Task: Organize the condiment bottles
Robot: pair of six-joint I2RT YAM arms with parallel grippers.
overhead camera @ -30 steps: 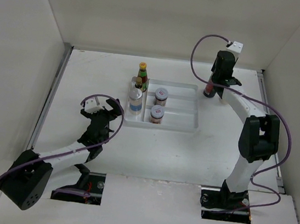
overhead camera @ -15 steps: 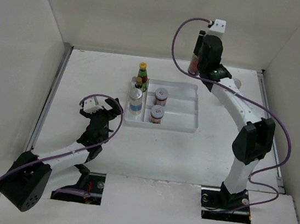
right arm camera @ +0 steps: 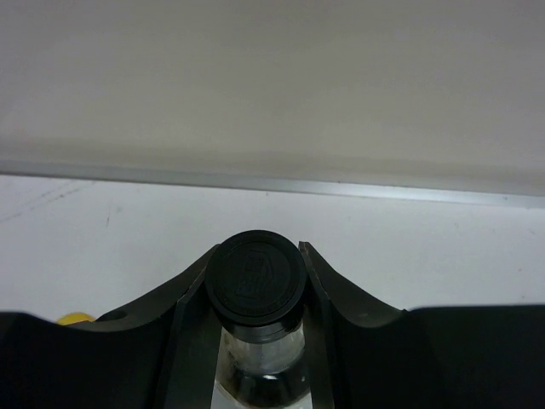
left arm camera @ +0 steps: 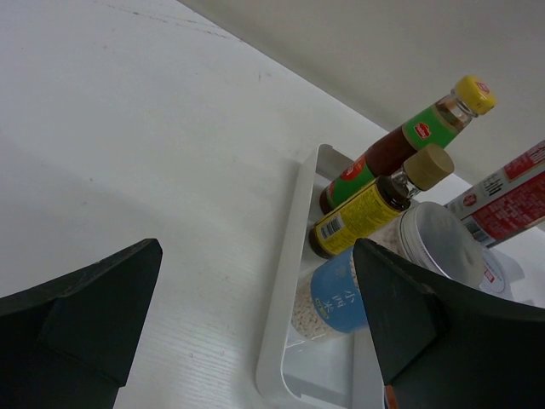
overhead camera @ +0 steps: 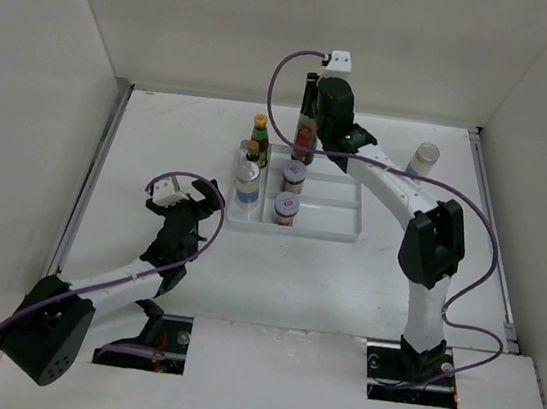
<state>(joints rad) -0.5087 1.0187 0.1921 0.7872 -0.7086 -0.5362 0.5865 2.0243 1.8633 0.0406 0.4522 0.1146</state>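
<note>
Right gripper is clamped on the dark bottle just under its cap, aloft at 12 o'clock of the tray. Left gripper is wide open and empty, at 8 o'clock. Risk: the bottle's foot is near the far jar; lowering here likely clips its lid and tips it.

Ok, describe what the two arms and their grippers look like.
The left arm and right arm have white links, black joints and a looping purple cable. The left gripper and right gripper are black, with two wedge-shaped fingers each.
</note>
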